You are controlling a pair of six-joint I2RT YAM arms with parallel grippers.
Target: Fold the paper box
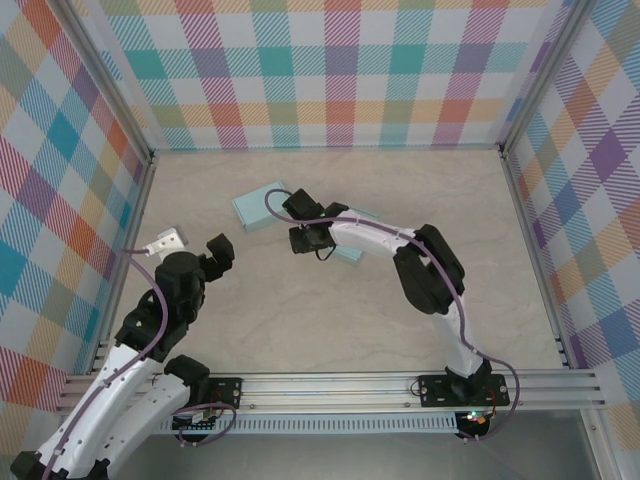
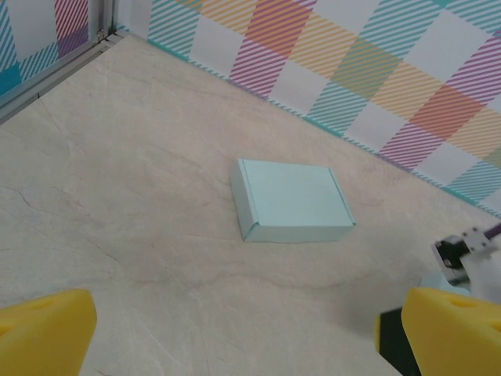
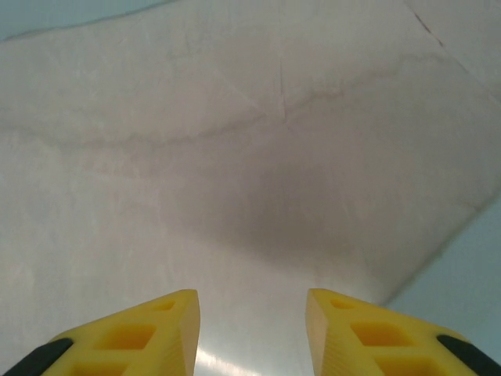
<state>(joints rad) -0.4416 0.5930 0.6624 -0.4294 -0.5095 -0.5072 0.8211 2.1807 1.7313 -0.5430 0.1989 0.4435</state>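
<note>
Resting on veined table (image 2: 117, 196), rectangular paper box (image 2: 291, 200); left claw (image 2: 246, 317) open, right claw (image 3: 250, 305) half-closed

A pale-blue paper box (image 2: 291, 200) lies flat on the table (image 2: 133, 204), the left gripper (image 2: 249, 335) spread wide.

paper box (image 2: 291, 202): pale teal card, matt, smooth, crisp creases
table (image 2: 141, 157): marble-look top, beige w/ faint veins, smooth, slight sheen
walls (image 1: 330, 70): plaid print, matt
fingers (image 3: 149, 333) of right gripper (image 3: 250, 321): yellow plastic, matt, moulded hollows
rail (image 1: 330, 385): bare metal, grooved, dull shine
right arm (image 1: 370, 235): white plastic shell, semi-gloss; blk joints
</note>
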